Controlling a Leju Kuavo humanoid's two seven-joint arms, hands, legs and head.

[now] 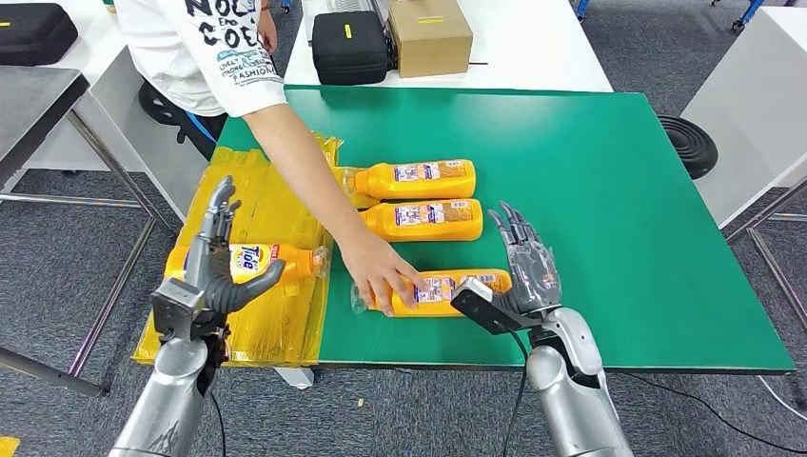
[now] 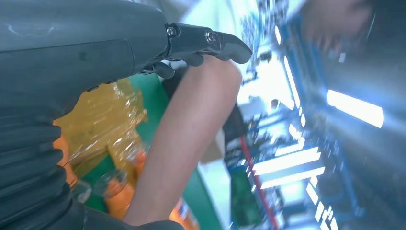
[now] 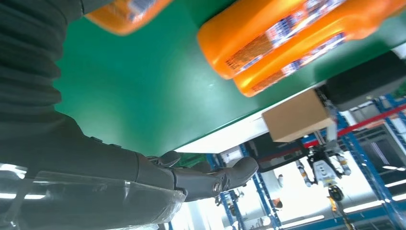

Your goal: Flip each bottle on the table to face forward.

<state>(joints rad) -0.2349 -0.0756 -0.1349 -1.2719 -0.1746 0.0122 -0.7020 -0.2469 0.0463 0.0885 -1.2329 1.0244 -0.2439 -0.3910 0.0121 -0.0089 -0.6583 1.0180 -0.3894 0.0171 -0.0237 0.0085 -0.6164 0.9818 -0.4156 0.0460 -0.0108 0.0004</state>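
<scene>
Three orange bottles lie on their sides on the green table [image 1: 619,219]: a far one [image 1: 423,178], a middle one [image 1: 428,218] and a near one [image 1: 452,288]. A person's hand [image 1: 381,271] rests on the near bottle's neck end. My right hand [image 1: 525,271] hovers open just right of that bottle, fingers straight [image 3: 210,177]. A fourth bottle [image 1: 274,260], its Tide label up, lies on yellow plastic sheets [image 1: 276,200] at the table's left. My left hand [image 1: 221,262] is over its base, fingers spread and raised, holding nothing. In the left wrist view the person's forearm [image 2: 186,143] crosses close in front of my fingers [image 2: 210,40].
The person stands at the far left and reaches an arm [image 1: 305,171] across the plastic sheets. A black case [image 1: 350,46] and a cardboard box [image 1: 428,33] sit on a white table behind. A black stool [image 1: 690,143] stands right of the table. The table's right half is bare.
</scene>
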